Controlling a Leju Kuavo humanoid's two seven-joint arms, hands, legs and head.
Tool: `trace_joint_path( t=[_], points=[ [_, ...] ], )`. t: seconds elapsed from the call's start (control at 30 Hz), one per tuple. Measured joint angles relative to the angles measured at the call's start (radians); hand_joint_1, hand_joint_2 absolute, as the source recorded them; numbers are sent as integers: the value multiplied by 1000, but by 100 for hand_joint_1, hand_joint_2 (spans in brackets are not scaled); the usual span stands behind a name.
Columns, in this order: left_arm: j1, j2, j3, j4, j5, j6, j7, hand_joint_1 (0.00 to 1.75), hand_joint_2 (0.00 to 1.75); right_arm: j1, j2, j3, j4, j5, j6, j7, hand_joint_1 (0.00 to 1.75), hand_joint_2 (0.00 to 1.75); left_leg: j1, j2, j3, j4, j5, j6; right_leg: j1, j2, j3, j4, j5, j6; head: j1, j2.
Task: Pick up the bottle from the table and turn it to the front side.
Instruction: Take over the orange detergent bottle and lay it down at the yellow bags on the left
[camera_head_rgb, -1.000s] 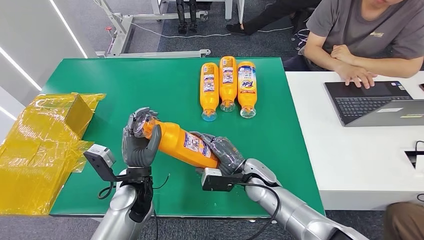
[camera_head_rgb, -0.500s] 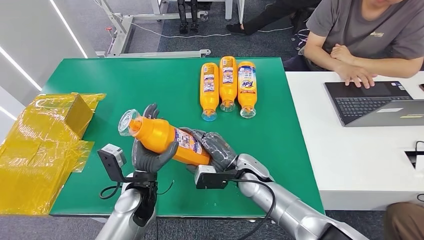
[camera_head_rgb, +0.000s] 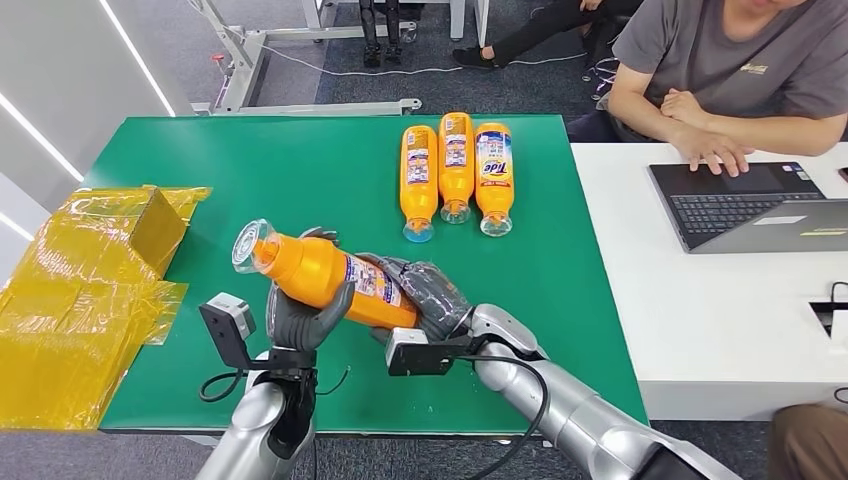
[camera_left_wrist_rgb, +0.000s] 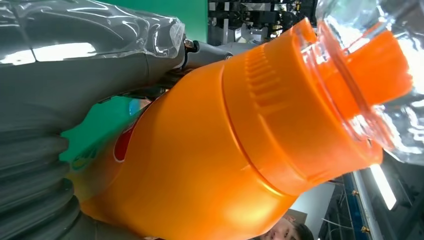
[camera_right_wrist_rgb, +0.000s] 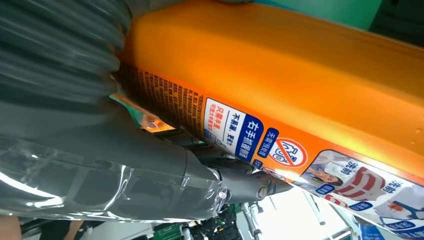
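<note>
An orange detergent bottle with a clear cap is held above the green table, tilted with its cap up and to the left. My left hand cradles its neck end from below, thumb against the body. My right hand grips the base end. In the left wrist view the orange bottle shows its shoulder and clear cap close up. In the right wrist view the bottle shows a label of small text and pictures, with my right hand's fingers around it.
Three more orange bottles lie side by side at the table's far edge. Crumpled yellow wrapping covers the left end. A person sits at a white table to the right, with a laptop.
My left hand let go of the cap end and moved under the neck. My left hand came down a little, my right hand rose slightly, and both hands shifted a little left.
</note>
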Motion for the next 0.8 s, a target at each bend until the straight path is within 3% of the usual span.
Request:
trace_joint_path(
  t=[0.2,0.23,0.33,0.37,0.8],
  points=[
    [3,0,0,-1,-2,7,0,175,175,0,0,1,0,6,6,0,174,175,0,0,0,0,0,0,0,0,0,0,0,0,0,0],
    [3,0,0,-1,-4,9,0,175,175,0,0,2,0,7,7,0,146,175,0,0,0,0,0,0,0,0,0,0,0,0,0,0],
    [4,0,0,-2,-10,13,0,175,175,1,0,2,0,10,4,4,21,175,0,0,0,0,0,0,0,0,0,0,0,0,0,0],
    [4,0,0,-2,-13,15,0,175,175,1,0,2,0,11,-1,7,5,175,0,0,0,0,0,0,0,0,0,0,0,0,0,0],
    [8,19,0,-4,-99,76,0,175,175,68,-1,-26,-59,-91,-147,-20,0,175,0,0,0,0,0,0,0,0,0,0,0,0,0,0]
  ],
)
